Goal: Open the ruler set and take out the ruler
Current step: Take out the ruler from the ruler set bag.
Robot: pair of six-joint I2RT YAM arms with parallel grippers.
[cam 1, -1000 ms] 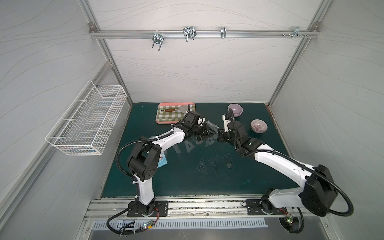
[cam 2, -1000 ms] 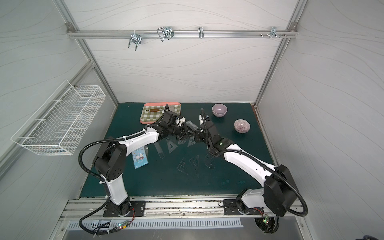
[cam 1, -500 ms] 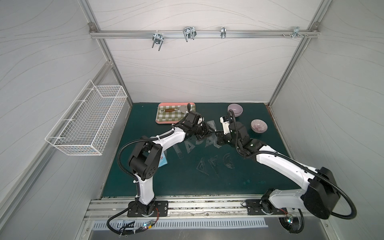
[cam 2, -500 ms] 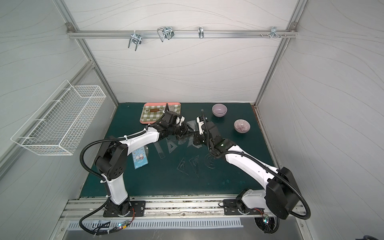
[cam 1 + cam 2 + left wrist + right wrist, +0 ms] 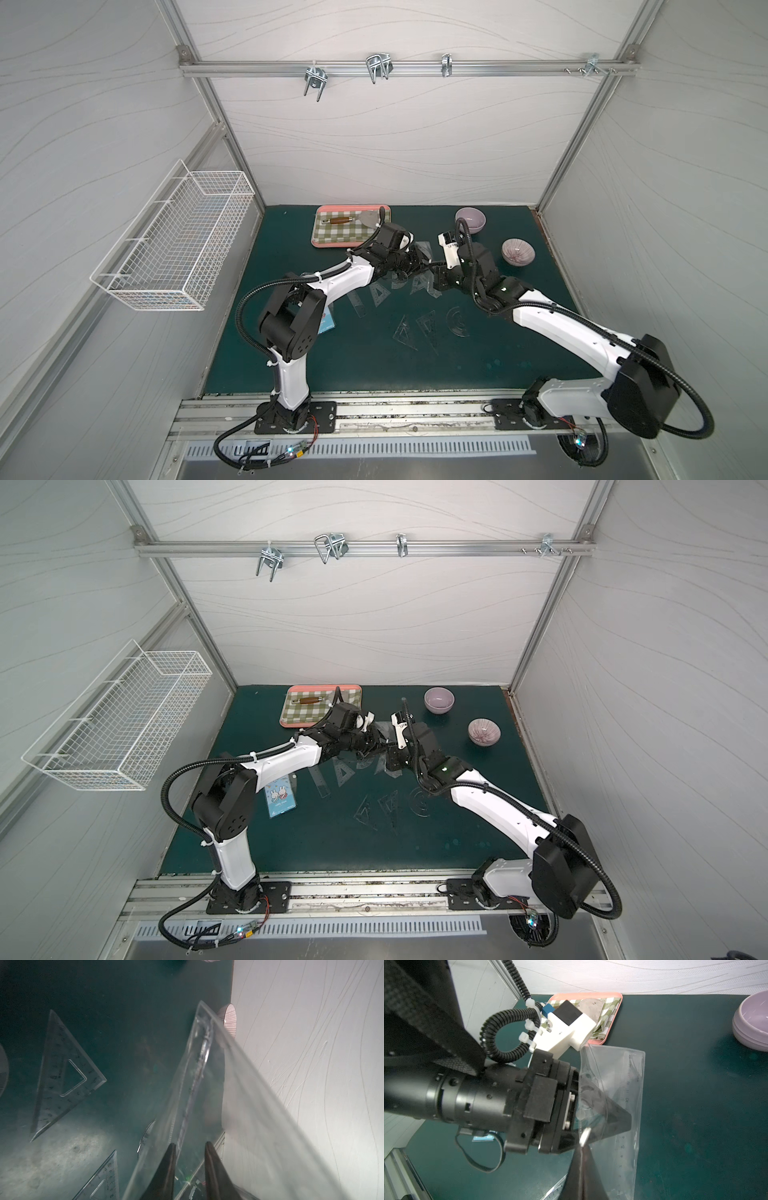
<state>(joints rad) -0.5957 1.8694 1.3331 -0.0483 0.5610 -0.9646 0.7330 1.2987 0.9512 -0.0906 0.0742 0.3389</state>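
- Pouch (image 5: pixel 612 1059): clear plastic, hanging between the two grippers over the mat (image 5: pixel 695 1095), with its mouth turned toward the left gripper.
- Right gripper (image 5: pixel 583 1149): fingers pressed together on the edge of the pouch's mouth, just beside the snap (image 5: pixel 585 1136).
- Left gripper (image 5: pixel 630 1122): pushed in through the mouth, with its tips deep inside the pouch. In the left wrist view its fingers (image 5: pixel 170 1167) stand a little apart, and nothing clearly bridges the gap.
- Ruler (image 5: pixel 628 1093): clear and straight, inside the pouch and not yet out. It lies along the seam at the left fingertips, one end just beside a fingertip. Whether it is touched cannot be told.
- Set squares (image 5: pixel 62 1076): clear, flat on the mat below the left fingers, apart from the pouch.
- Tray (image 5: pixel 581 993): pink rim, behind the left gripper.
- Bowl (image 5: pixel 749 1022): lilac, well apart from the right fingers.
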